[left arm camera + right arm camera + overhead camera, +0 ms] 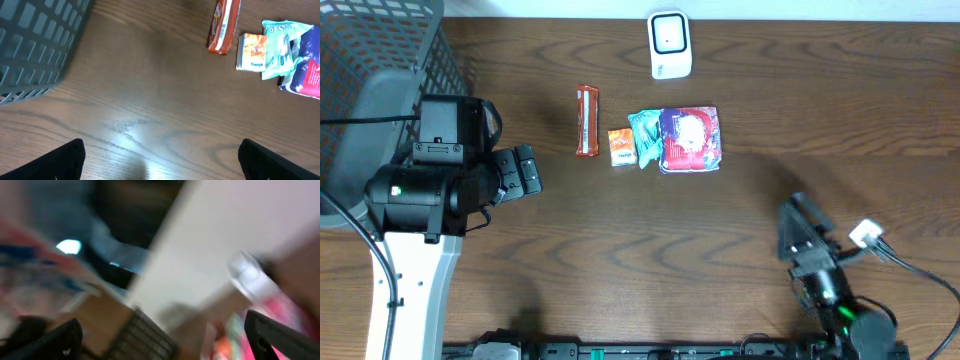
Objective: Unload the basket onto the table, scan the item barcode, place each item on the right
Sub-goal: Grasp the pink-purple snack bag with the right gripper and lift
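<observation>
Snack bar (587, 121), nine o'clock of the orange box (622, 147), seems light and slippery, best pinched mid-length; left gripper (528, 170) and right gripper (792, 222) stand open.

scanner (669, 45): white, upright, well behind the items
bar (586, 121): red, flat, leftmost
box (621, 147): orange, touching teal packet (645, 135)
pouch (691, 139): blue-red, rightmost, overlapping packet

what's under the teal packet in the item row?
The teal packet overlaps the right edge of the small orange box. It also meets the red-blue pouch, but which lies on top is unclear. Anything else beneath is covered.
</observation>
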{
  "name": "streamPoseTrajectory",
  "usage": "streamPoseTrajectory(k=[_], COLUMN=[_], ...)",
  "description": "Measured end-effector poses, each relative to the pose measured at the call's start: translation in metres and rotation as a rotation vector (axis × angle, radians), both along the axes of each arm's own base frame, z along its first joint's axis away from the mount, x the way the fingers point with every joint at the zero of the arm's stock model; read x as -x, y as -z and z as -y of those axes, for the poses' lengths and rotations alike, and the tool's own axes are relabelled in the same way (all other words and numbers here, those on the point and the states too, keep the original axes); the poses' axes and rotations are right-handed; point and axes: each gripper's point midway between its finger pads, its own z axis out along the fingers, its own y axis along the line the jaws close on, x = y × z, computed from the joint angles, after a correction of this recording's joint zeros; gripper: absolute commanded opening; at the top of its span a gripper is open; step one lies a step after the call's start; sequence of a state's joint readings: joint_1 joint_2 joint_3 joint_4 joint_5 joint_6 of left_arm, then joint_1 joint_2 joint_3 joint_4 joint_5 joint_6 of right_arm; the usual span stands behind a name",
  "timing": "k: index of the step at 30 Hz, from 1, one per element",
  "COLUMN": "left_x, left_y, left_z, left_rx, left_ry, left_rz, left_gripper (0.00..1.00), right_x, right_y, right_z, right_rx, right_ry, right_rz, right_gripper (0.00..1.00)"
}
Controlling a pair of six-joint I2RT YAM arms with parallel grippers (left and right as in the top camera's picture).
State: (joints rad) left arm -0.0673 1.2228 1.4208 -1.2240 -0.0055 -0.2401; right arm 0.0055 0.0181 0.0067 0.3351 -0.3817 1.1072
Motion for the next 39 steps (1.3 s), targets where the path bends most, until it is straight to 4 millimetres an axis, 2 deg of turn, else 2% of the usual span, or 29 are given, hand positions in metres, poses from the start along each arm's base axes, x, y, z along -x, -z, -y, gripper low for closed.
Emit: streamPoseTrajectory(k=[2, 6, 12, 16, 22, 29, 32, 36, 39], left_x=[0.0, 0.0, 0.0, 0.0, 0.0, 0.0, 0.0, 0.0, 0.0], left_y=[0.0, 0.0, 0.0, 0.0, 0.0, 0.0, 0.0, 0.0, 0.0], left_z=[0.0, 0.0, 0.0, 0.0, 0.0, 0.0, 0.0, 0.0, 0.0], left_rx=[0.0, 0.0, 0.0, 0.0, 0.0, 0.0, 0.0, 0.0, 0.0], left_ry=[0.0, 0.0, 0.0, 0.0, 0.0, 0.0, 0.0, 0.0, 0.0], left_rz=[0.0, 0.0, 0.0, 0.0, 0.0, 0.0, 0.0, -0.001, -0.001], left_gripper=[0.98, 0.98, 0.98, 0.98, 0.98, 0.98, 0.98, 0.98, 0.98], right_x=[0.009, 0.008, -0.011, -0.031, -0.058, -0.08, -0.094, -0.112, -0.126], right_y=[-0.024, -0.041, -0.051, -0.05, -0.028, 0.02, 0.039, 0.059, 0.061], right_z=[0.001, 0.005, 0.006, -0.001, -0.024, -0.067, -0.081, -0.089, -0.093], right_rx=[0.004, 0.068, 0.326, 0.528, 0.744, 0.96, 1.002, 1.013, 1.012], right_ry=[0.007, 0.059, 0.108, 0.038, -0.185, -0.44, -0.503, -0.526, -0.511], right_rz=[0.101, 0.106, -0.084, -0.255, -0.475, -0.718, -0.772, -0.796, -0.761], right_gripper=[0.99, 0.99, 0.99, 0.99, 0.99, 0.99, 0.99, 0.99, 0.99])
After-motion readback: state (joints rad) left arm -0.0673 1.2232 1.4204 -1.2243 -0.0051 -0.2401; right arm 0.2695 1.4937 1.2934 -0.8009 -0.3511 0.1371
